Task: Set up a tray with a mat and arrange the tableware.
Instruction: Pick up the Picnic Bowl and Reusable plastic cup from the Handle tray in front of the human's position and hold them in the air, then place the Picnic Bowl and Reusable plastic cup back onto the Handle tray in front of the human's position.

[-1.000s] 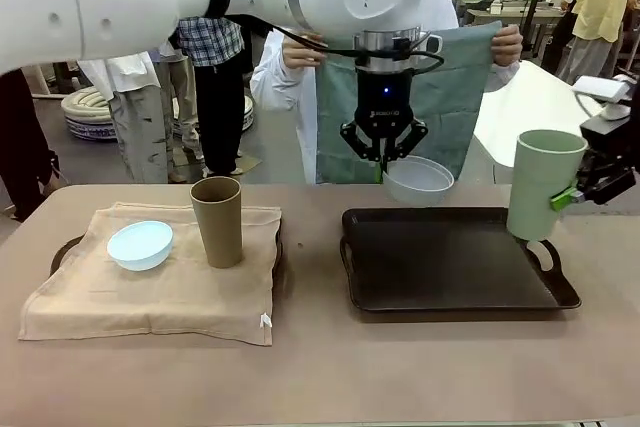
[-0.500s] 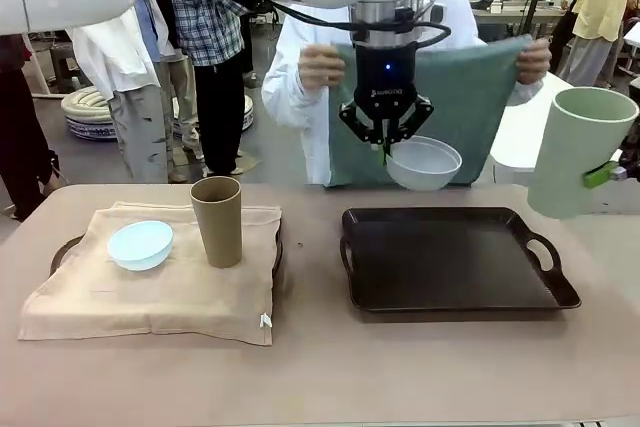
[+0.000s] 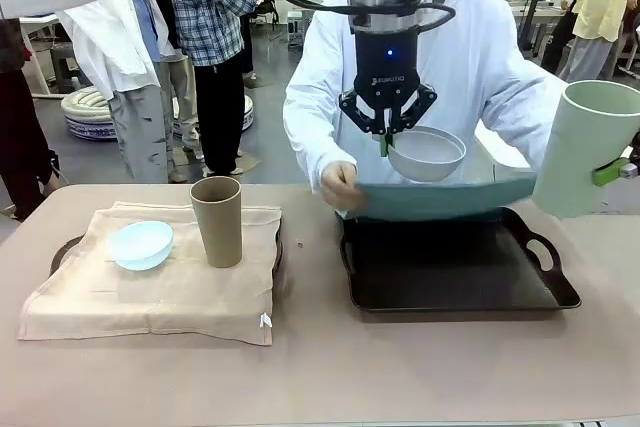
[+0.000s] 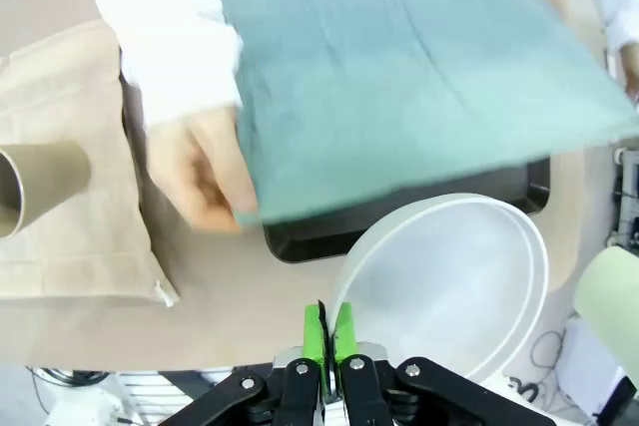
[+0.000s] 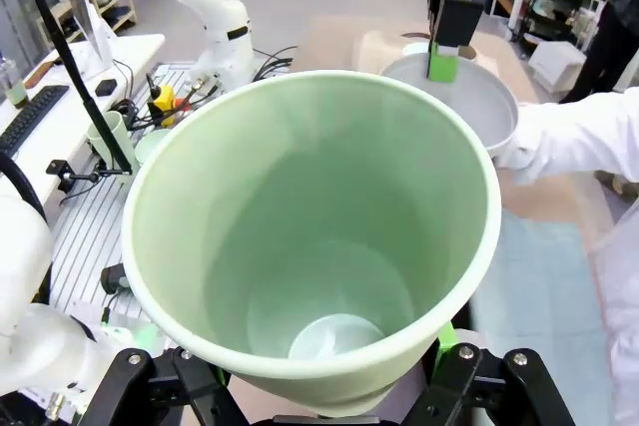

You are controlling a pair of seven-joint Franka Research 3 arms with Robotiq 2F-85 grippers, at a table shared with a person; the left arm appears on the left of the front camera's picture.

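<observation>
Black tray (image 3: 545, 292): sits on the table (image 3: 320, 367) and serves as the landmark for everything below; its near part is bare.
Teal mat (image 3: 440, 199): held low over the far edge of the black tray by the person, sagging across that side of it.
Person's hand (image 3: 342, 185): grips the mat's corner just above the far-left corner of the black tray; from the left wrist camera the same hand (image 4: 205, 172) pinches the cloth edge.
Left gripper (image 3: 386, 125): hangs above the far side of the black tray, jaws pinched tight on the rim of the greyish-white bowl.
Greyish-white bowl (image 3: 427, 154): in the air over the mat and the black tray, tilted, held by its rim.
Right gripper (image 3: 615, 171): up in the air off the right end of the black tray, green pads clamped on the wall of the pale green cup.
Pale green cup (image 3: 590, 147): lifted clear, above and to the right of the black tray, leaning slightly.
Beige cloth (image 3: 160, 287): lies well to the left of the black tray.
Tan brown cup (image 3: 217, 221): upright on the beige cloth, left of the black tray.
Pale blue bowl (image 3: 141, 244): on the same cloth, farther left of the black tray than the tan cup.
</observation>
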